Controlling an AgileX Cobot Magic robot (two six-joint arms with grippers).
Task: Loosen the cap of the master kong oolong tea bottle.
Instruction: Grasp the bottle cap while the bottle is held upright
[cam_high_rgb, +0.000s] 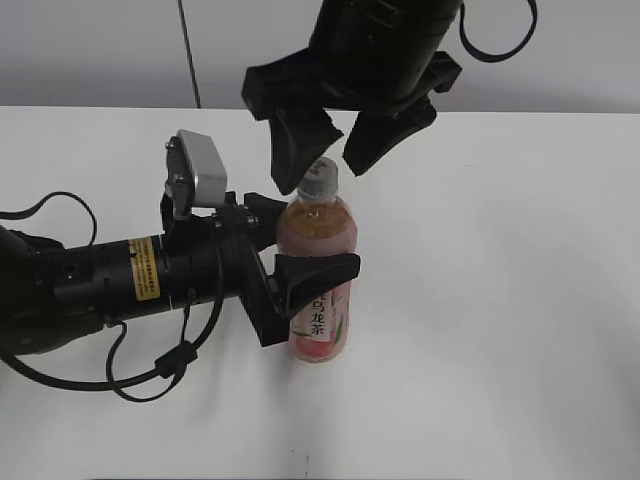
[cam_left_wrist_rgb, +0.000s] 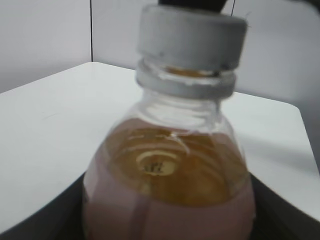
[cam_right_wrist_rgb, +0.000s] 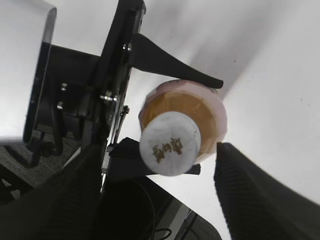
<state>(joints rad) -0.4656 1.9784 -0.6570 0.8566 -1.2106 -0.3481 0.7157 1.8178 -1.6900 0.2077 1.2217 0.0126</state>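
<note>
While the master kong oolong tea bottle (cam_high_rgb: 318, 275) stands upright on the white table (cam_high_rgb: 500, 300), its cap (cam_high_rgb: 320, 178) on, we pinch its body with our left gripper (cam_high_rgb: 300, 275); our right gripper (cam_high_rgb: 345, 150) hangs spread just above the cap, not touching.

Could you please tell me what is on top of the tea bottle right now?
The white cap sits on the tea bottle, its printed top bare. The right gripper hangs open above it, fingers either side, not touching. The neck thread under the cap is covered.
</note>
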